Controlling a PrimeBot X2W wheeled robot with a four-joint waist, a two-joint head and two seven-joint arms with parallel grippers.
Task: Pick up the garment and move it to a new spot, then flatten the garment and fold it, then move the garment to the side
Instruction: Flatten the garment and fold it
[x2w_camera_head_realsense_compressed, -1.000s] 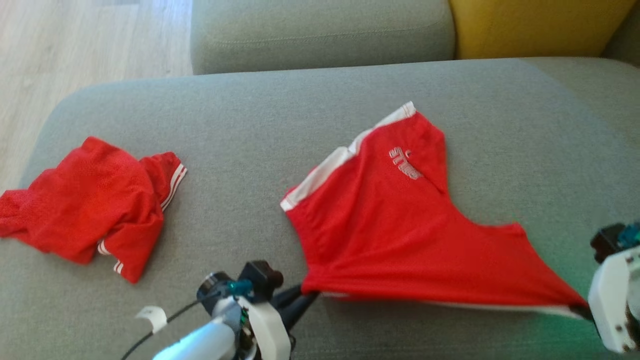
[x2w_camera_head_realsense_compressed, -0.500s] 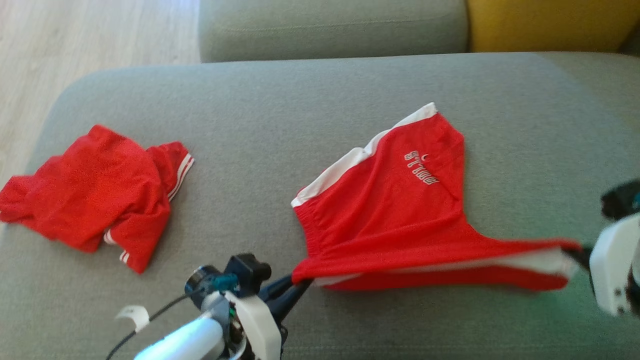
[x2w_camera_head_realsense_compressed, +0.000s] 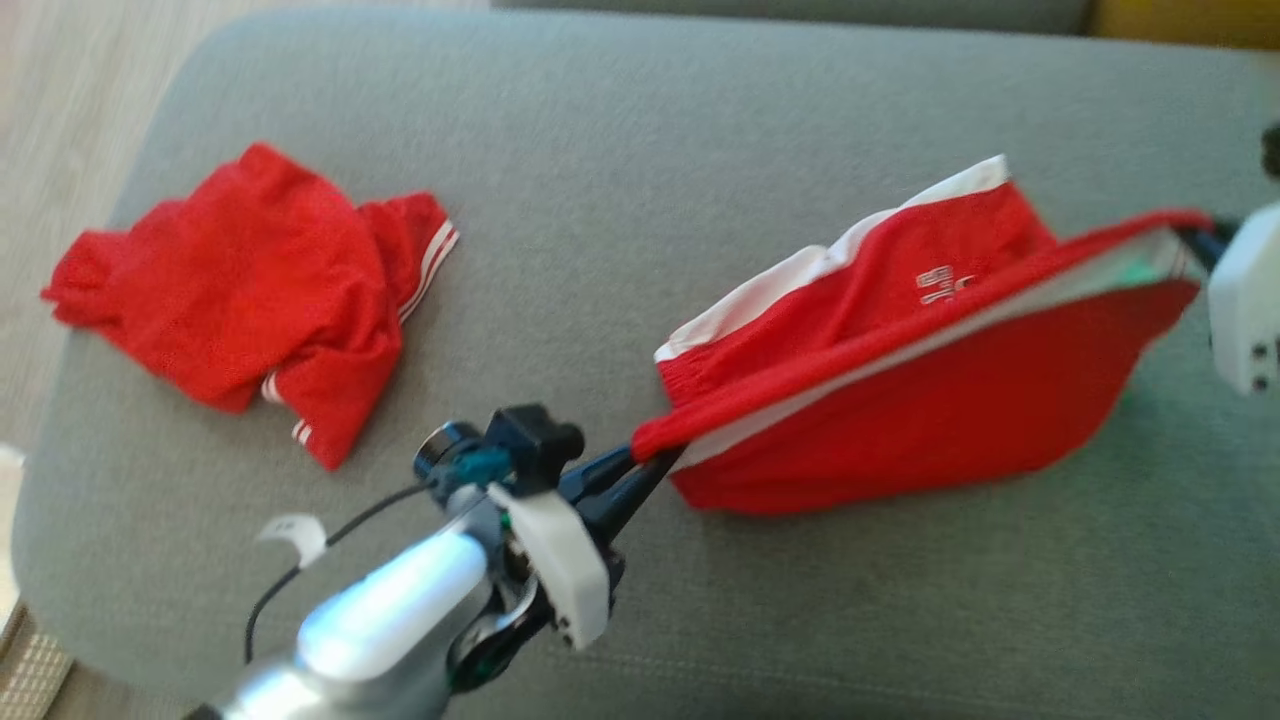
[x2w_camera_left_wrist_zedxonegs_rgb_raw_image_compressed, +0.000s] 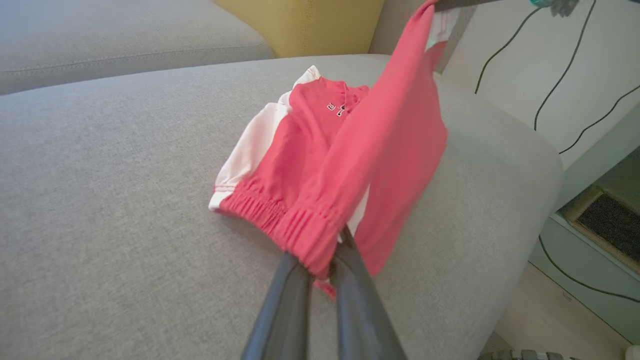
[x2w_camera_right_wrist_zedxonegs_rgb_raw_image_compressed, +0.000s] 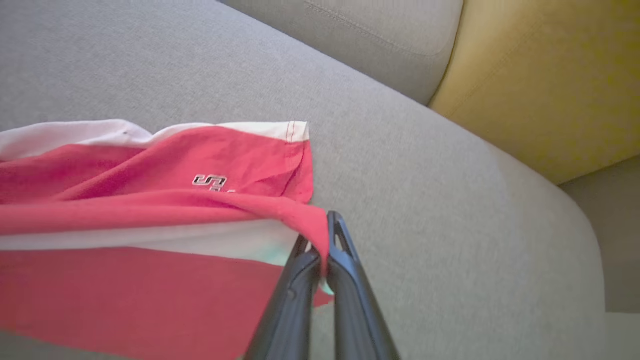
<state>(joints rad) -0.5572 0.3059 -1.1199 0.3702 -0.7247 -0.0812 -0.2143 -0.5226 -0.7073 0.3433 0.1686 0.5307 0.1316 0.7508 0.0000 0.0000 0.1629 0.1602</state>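
The grey sofa seat (x2w_camera_head_realsense_compressed: 640, 130) spreads beneath both pincers. The red garment (x2w_camera_head_realsense_compressed: 900, 420), a pair of shorts with white side panels, spans the gap between them. Its near edge is lifted and taut from one pincer to the other, and its far half lies on the seat beyond that line. It looks light, thin and limp, sagging wherever it is unsupported, so the firmer sewn edges are the best places to hold. A second red garment (x2w_camera_head_realsense_compressed: 250, 290) lies crumpled well apart, outward of the left pincer (x2w_camera_head_realsense_compressed: 650, 460), which is pinching the gathered waistband (x2w_camera_left_wrist_zedxonegs_rgb_raw_image_compressed: 280, 220). The right pincer (x2w_camera_head_realsense_compressed: 1195, 235) is pinching the opposite corner.
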